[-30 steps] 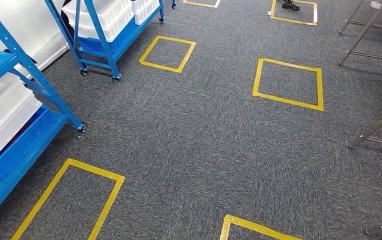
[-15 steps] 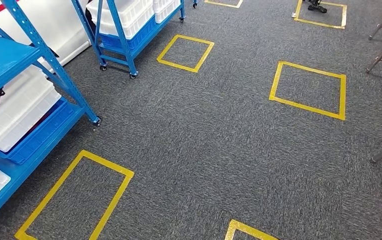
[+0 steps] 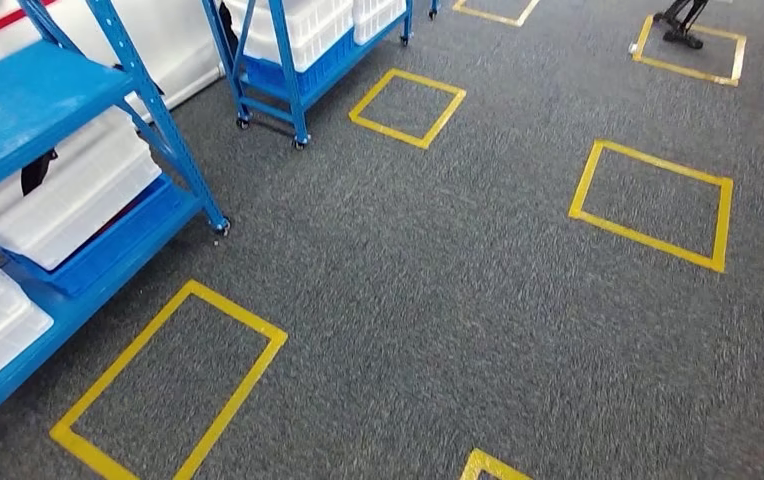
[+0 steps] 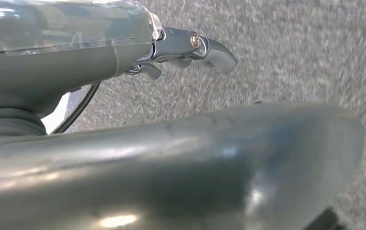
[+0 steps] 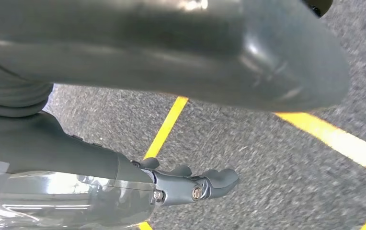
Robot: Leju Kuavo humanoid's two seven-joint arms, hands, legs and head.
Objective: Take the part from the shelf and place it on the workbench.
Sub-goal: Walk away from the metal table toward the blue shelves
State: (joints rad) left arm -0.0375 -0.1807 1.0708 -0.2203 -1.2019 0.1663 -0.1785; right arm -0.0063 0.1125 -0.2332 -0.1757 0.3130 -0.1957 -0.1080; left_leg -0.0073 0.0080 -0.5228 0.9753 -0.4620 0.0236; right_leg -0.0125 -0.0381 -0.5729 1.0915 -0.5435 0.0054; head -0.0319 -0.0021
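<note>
On the grey carpet marked with yellow tape squares (image 3: 403, 107), the view has swung left, bringing the blue shelf (image 3: 78, 200) and its white bins (image 3: 78, 185) closer: the robot appears to be turning toward the pickup. The part cannot be made out. The left hand (image 4: 190, 48) and right hand (image 5: 193, 184) hang loosely curled, holding nothing.

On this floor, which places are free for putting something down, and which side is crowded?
Bare grey carpet lies open between the yellow tape squares. The tape rectangle beside the near blue shelf is also free inside. The left side is crowded: white bins stand on the lower level of the near shelf, and on the far shelf.
</note>
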